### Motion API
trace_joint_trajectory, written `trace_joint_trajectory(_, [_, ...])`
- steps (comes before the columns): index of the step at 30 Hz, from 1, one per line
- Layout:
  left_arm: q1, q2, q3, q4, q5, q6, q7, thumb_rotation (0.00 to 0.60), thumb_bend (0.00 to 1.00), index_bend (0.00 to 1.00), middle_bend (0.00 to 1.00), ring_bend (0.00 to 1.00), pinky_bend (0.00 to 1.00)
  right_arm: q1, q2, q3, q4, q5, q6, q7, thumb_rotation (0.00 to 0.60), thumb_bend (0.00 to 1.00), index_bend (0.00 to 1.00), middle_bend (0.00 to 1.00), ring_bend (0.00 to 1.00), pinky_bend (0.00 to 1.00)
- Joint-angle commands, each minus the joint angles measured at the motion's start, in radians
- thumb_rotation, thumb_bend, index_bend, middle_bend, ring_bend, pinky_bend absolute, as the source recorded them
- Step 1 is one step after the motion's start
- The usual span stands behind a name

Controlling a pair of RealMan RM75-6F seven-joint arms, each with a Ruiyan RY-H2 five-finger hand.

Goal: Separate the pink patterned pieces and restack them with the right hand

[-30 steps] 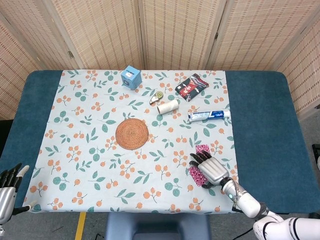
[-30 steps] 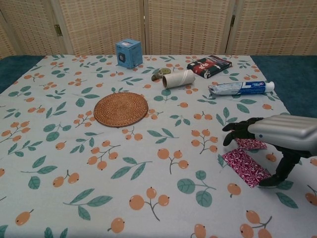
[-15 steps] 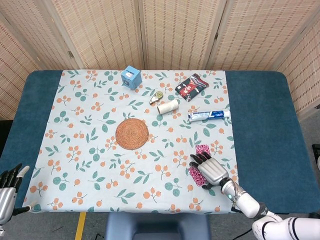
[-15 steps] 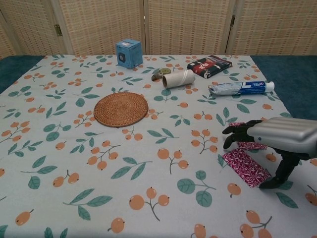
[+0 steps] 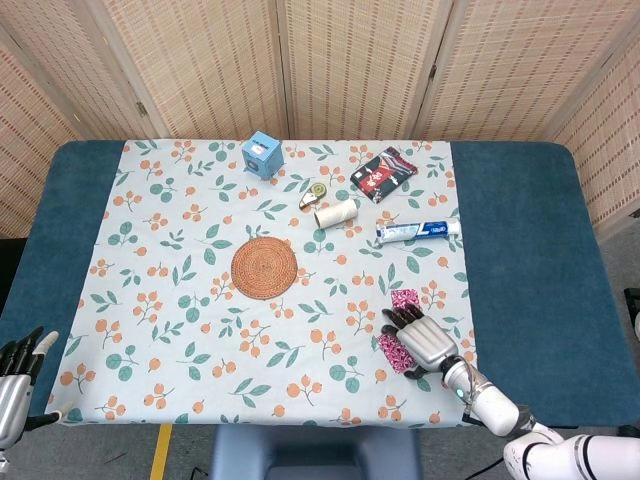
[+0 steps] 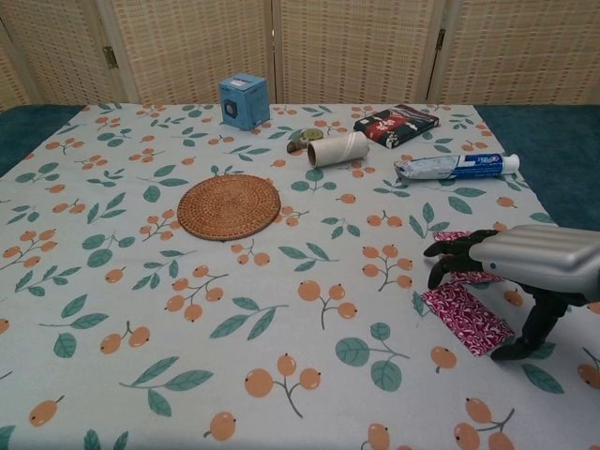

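Two pink patterned pieces lie at the cloth's near right. The nearer piece (image 6: 466,317) (image 5: 391,349) lies flat, partly under my right hand (image 6: 525,264) (image 5: 424,343). The farther piece (image 6: 454,236) (image 5: 405,299) peeks out beyond the fingertips. The right hand hovers palm-down over both, fingers curled forward and thumb pointing down to the cloth; it holds nothing that I can see. My left hand (image 5: 15,375) hangs at the table's near left corner, fingers spread and empty.
A woven round coaster (image 5: 265,267) lies mid-table. At the back stand a blue box (image 5: 262,155), a paper roll (image 5: 334,212), a small tape dispenser (image 5: 314,192), a dark red packet (image 5: 385,172) and a toothpaste tube (image 5: 418,230). The floral cloth's edge (image 5: 465,300) runs beside the right hand.
My right hand has stayed almost in place, leaving the farther pink piece about as exposed as before. The left hand has barely shifted.
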Motion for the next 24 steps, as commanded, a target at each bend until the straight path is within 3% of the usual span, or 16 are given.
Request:
trace_joint_trajectory(1, [0.0,0.0,0.0,0.001,0.0,-0.001,-0.001,0.6,0.17,0.11,0.0,0.09,0.0,-0.004,-0.001,0.001,0.0,-0.004,0.008,0.003,0.548,0.21,0.28,0.07,0.0,0.0])
trace_joint_trajectory(11, [0.0,0.0,-0.001,0.002,0.002,0.001,-0.004,0.6,0.17,0.11,0.0,0.09,0.0,-0.018,0.028,0.016,-0.047,-0.021,0.038,0.034,0.55,0.21,0.33,0.08,0.0,0.0])
trace_joint_trajectory(24, [-0.003,-0.001,0.001,0.004,0.005,-0.006,-0.003,0.6,0.17,0.11,0.0,0.09,0.0,-0.023,0.077,0.097,-0.075,0.05,0.064,0.134,0.549,0.21,0.33,0.08,0.0,0.0])
